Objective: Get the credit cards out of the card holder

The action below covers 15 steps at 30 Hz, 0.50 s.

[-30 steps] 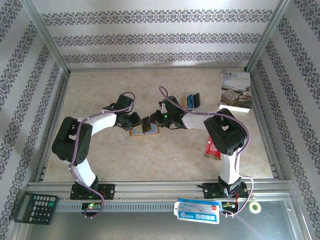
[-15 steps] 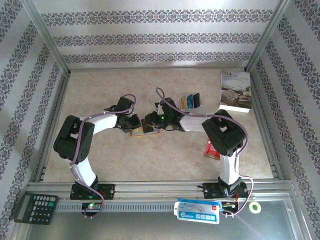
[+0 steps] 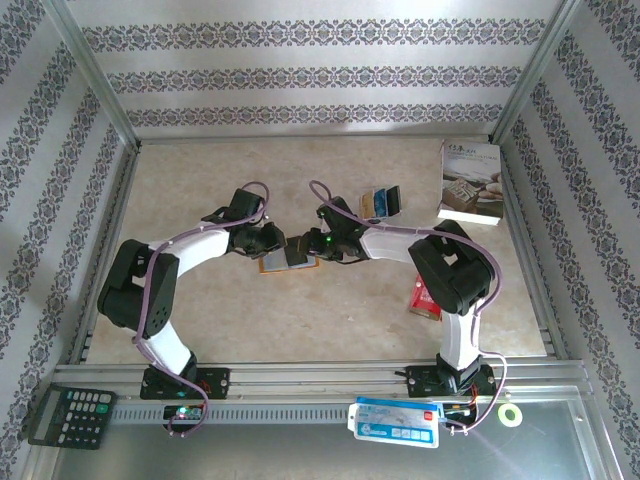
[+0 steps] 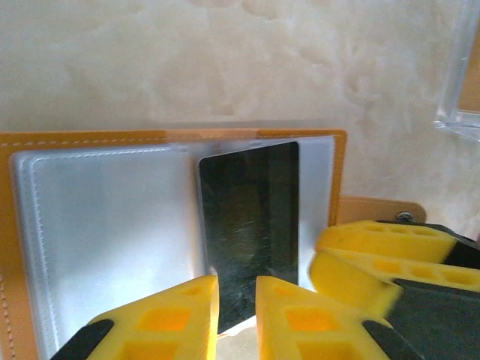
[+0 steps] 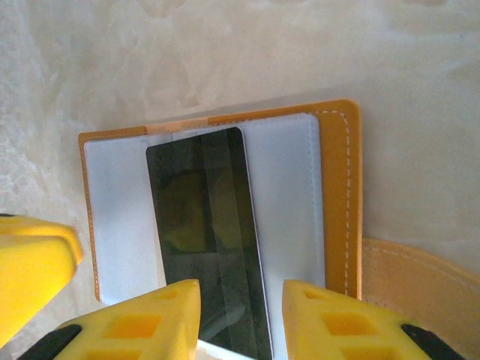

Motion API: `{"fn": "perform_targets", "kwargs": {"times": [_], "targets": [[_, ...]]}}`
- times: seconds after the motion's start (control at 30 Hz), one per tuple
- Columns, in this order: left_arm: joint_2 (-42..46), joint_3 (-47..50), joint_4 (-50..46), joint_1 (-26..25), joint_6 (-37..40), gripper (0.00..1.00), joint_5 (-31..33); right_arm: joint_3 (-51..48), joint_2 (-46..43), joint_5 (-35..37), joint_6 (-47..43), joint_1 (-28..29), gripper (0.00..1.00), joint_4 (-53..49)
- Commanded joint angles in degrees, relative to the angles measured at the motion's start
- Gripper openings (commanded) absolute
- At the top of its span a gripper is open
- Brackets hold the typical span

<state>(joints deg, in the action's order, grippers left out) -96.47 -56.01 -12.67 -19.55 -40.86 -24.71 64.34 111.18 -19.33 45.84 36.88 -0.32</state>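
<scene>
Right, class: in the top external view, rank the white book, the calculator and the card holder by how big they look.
Largest: white book and calculator, about alike; the calculator may sit nearer the camera, so I won't split them.
Smallest: card holder, clearly.

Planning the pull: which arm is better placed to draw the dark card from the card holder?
Probably right: the right gripper stands open with the dark card in its gap; the left gripper shows a narrower one.
</scene>
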Motion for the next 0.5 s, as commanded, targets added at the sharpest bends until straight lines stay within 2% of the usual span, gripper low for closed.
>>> {"fn": "perform_targets", "kwargs": {"times": [0.0,0.2,0.47], "targets": [[-0.3,-0.5,3.1,-0.5,-1.7,0.21,-2.0,2.2,2.1,-0.8,-1.7,0.3,0.34,-1.8],[-3.8,-0.3,5.9,-0.5,-2.9,0.20,-4.7,3.3,3.6,-1.1,-1.8,0.2,0.33,-2.4],[-7.5,-1.1,3.2,-0.6,-1.8,0.15,-0.6,2.8,3.5,-3.5,-2.0,-0.2,0.32,-1.0]]}}
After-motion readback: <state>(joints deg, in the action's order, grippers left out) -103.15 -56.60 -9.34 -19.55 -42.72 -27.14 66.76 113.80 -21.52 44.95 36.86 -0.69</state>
